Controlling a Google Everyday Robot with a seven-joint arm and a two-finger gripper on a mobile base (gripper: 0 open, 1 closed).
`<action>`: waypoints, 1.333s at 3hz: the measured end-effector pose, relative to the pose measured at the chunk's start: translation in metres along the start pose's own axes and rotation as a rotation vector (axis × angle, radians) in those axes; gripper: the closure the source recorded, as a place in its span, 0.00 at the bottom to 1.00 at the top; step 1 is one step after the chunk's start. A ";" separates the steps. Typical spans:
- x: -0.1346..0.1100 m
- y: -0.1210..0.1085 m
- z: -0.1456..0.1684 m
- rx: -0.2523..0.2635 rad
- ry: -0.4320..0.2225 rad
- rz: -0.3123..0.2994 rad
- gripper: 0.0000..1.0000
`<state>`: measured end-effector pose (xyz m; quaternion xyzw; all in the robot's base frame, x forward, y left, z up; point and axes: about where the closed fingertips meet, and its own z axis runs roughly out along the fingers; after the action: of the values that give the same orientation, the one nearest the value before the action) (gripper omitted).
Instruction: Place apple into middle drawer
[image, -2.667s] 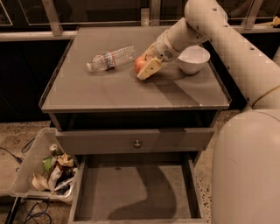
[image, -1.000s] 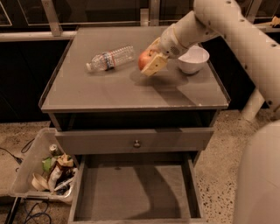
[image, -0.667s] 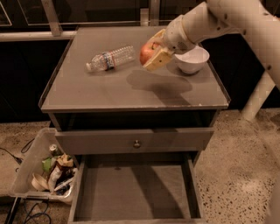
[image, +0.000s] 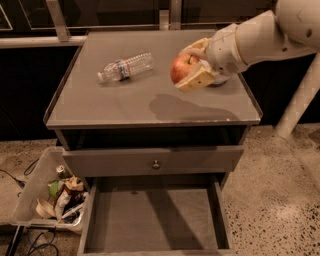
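Above the right side of the desk (image: 125, 102) the pincer (image: 186, 70) is clamped on the apple (image: 179, 66), clear of the top. Carry it near — past the desk edge — then lower well into the open middle drawer (image: 155, 222) before releasing.

the apple (image: 182, 67) has smooth shiny skin. the gripper (image: 194, 66), far right above the table top (image: 115, 100), holds it with matt tan fingers (image: 198, 80). the table top is smooth grey with a soft shine. the bottle (image: 126, 66) is clear plastic. the knob (image: 156, 164) is shiny metal.
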<state>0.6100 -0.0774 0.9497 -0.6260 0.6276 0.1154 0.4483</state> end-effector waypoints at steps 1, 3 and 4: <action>0.014 0.036 -0.026 0.043 0.003 0.018 1.00; 0.063 0.126 -0.050 0.083 0.039 0.093 1.00; 0.063 0.127 -0.048 0.080 0.040 0.094 1.00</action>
<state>0.4885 -0.1300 0.8801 -0.5796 0.6691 0.0988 0.4544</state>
